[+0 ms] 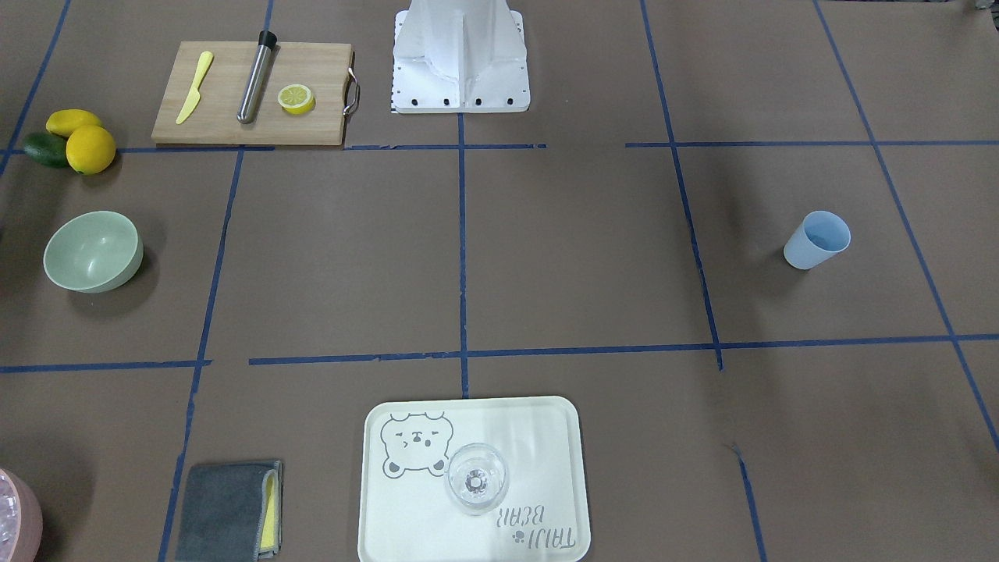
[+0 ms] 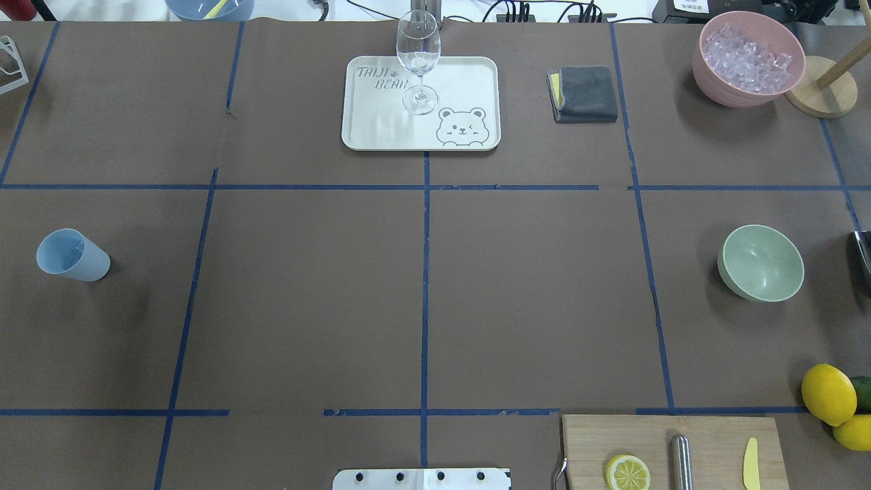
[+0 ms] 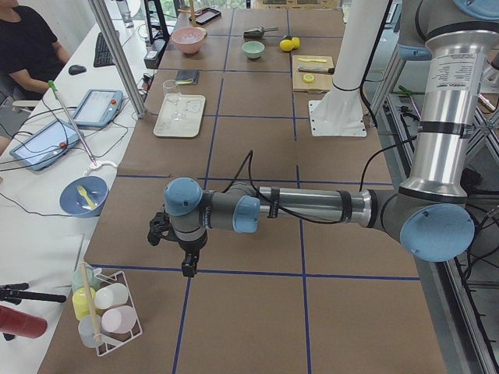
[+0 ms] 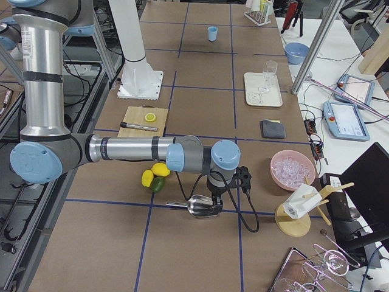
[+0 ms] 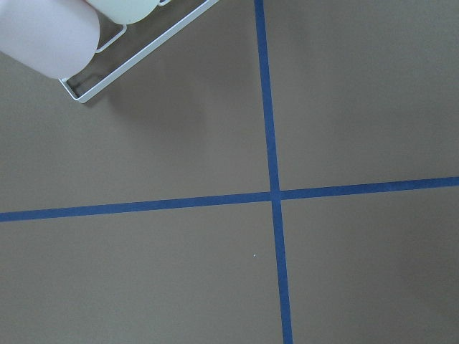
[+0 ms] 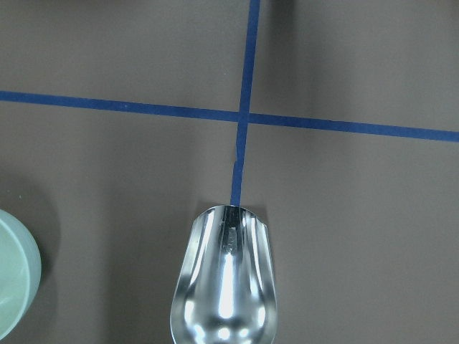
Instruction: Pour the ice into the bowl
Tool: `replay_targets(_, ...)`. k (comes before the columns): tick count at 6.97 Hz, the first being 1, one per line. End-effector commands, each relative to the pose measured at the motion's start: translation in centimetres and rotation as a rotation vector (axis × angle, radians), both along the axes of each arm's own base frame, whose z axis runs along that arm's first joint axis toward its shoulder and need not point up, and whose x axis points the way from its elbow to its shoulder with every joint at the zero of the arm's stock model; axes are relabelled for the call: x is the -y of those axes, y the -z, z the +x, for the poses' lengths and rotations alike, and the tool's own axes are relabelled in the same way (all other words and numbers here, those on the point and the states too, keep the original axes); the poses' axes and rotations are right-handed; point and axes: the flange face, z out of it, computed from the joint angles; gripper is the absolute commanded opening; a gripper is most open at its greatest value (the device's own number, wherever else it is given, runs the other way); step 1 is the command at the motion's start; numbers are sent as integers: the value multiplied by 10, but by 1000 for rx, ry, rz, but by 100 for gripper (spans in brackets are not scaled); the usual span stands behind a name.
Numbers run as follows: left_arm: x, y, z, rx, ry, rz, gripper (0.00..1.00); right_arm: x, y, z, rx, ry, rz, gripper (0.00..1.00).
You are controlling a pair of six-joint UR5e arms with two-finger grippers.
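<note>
The sage-green bowl (image 2: 760, 263) stands empty at the table's right side; it also shows in the front view (image 1: 92, 251) and at the right wrist view's left edge (image 6: 14, 279). No loose heap of ice shows in any view. A blue cup (image 2: 71, 255) stands at the far left; I cannot tell its contents. An empty metal scoop (image 6: 226, 279) lies below my right wrist camera. My right gripper (image 4: 216, 205) hangs over the scoop (image 4: 197, 207), and I cannot tell whether it is open or shut. My left gripper (image 3: 189, 266) points down over bare table, and its state is also unclear.
A pink container (image 2: 747, 54) of ice cubes stands at the far right, a wooden stand (image 2: 820, 95) beside it. A tray (image 2: 381, 129) holds a wine glass (image 2: 418, 58). There are also a grey cloth (image 2: 585, 94), a cutting board (image 2: 708, 449), lemons (image 2: 828, 393) and a wire cup rack (image 5: 107, 43).
</note>
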Motion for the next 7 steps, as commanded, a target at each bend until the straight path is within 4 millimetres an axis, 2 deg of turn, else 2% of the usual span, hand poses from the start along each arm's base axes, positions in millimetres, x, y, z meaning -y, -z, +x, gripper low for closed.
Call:
replay_targets(1, 0, 2, 0, 0, 0, 3, 100, 2, 3, 0, 0, -1, 6, 100)
replay_targets(2, 1, 6, 0, 0, -1, 13, 100, 4, 7, 0, 2, -9, 7, 100)
replay_targets(3, 2, 23, 0, 1, 1, 45, 100, 14, 21, -1, 0, -64, -16, 100)
replay_targets(4, 4, 58, 1, 5, 7, 106, 100, 33, 53, -5, 23, -119, -21, 100)
replay_targets(5, 5, 87, 6, -5, 44, 121, 100, 33, 52, -11, 44, -119, -40, 100)
replay_targets(7, -4, 147, 22, -21, 49, 209, 100, 40, 67, -65, 68, -50, -50, 100)
